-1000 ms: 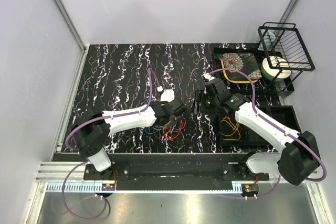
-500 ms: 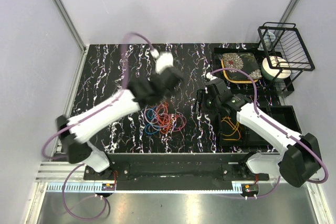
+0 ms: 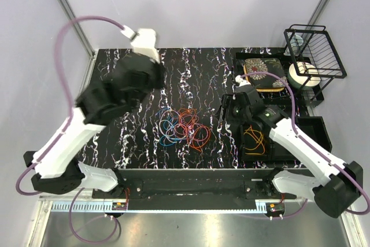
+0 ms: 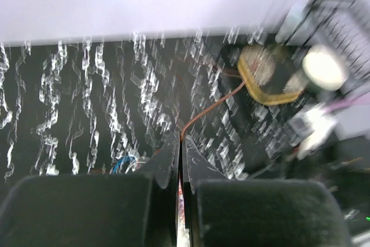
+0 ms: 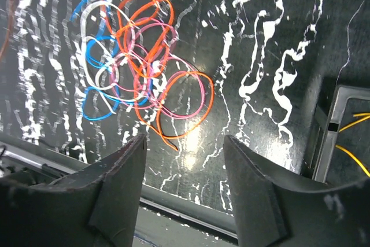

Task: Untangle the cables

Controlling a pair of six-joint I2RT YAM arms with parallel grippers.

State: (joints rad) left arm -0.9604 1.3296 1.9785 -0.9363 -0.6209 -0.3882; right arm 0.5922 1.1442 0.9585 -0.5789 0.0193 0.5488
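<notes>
Left fingers (image 4: pixel 163 166) now closed on a cable (image 4: pixel 214 103), high up.

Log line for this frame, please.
left claw: shut on orange cable, arm high | right claw: open, empty, apart from heap | cables: tangled heap

Past the right gripper (image 5: pixel 185 139) and off to its right, a yellow-rimmed floral mat (image 3: pixel 263 73) lies at the far side of the black, white-veined table (image 3: pixel 196 73). Farther right, a black wire rack (image 3: pixel 315 47) stands over a white round roll (image 3: pixel 303 75). A black tray (image 3: pixel 315 128) sits just to the gripper's near right.
</notes>
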